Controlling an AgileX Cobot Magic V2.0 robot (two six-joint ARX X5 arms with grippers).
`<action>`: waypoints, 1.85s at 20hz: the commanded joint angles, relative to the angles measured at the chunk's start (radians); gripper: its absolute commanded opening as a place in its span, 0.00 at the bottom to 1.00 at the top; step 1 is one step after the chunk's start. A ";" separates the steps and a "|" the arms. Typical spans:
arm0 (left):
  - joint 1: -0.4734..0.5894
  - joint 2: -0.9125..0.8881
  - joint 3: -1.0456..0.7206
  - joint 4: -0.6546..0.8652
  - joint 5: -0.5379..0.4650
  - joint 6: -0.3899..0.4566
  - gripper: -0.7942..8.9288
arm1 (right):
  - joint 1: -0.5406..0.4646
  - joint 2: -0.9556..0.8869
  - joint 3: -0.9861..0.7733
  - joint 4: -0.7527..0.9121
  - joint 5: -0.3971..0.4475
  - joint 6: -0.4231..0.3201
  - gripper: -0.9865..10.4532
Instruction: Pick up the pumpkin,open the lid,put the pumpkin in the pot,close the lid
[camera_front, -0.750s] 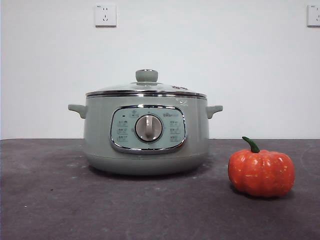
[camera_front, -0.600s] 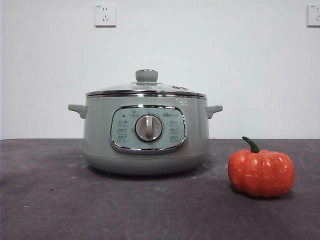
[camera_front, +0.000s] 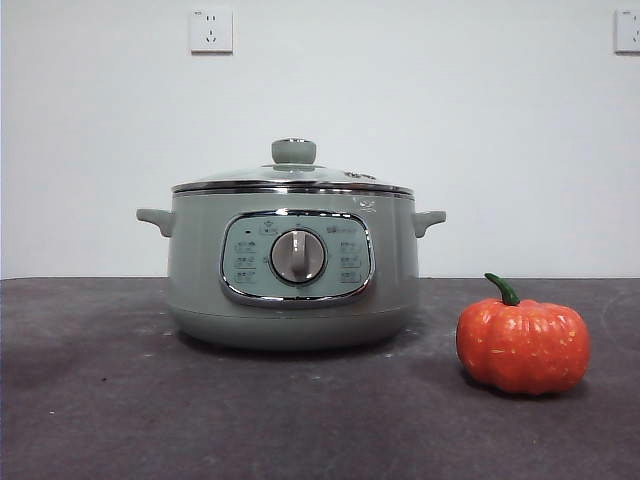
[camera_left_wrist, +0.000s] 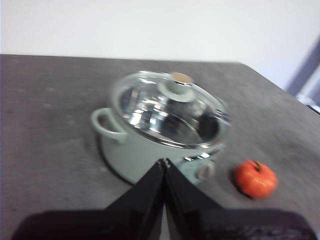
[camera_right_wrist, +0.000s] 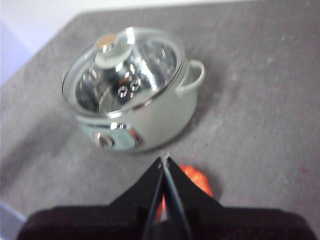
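The sage-green pot (camera_front: 292, 270) stands mid-table with the glass lid (camera_front: 292, 178) on it, knob (camera_front: 293, 151) on top. The orange pumpkin (camera_front: 522, 345) sits on the table to the pot's right, apart from it. Neither gripper shows in the front view. In the left wrist view my left gripper (camera_left_wrist: 164, 162) is shut and empty, high above the table, with the pot (camera_left_wrist: 150, 150), the lid (camera_left_wrist: 167, 107) and the pumpkin (camera_left_wrist: 256, 179) below. In the right wrist view my right gripper (camera_right_wrist: 165, 161) is shut and empty, above the pumpkin (camera_right_wrist: 196, 181), which its jaws partly hide; the pot (camera_right_wrist: 145, 117) lies beyond.
The table (camera_front: 100, 400) is dark grey, with a white wall behind it. Two wall sockets (camera_front: 211, 30) show high on the wall. The table's edges show in both wrist views.
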 joint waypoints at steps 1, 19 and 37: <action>0.002 0.047 0.056 -0.068 0.060 0.093 0.07 | 0.002 0.042 0.071 -0.085 -0.026 -0.094 0.08; 0.000 0.098 0.126 -0.174 0.105 0.102 0.86 | 0.002 0.100 0.137 -0.166 -0.053 -0.068 0.72; 0.000 0.098 0.126 -0.174 0.105 0.103 0.86 | 0.320 0.692 0.137 -0.082 0.272 -0.121 0.72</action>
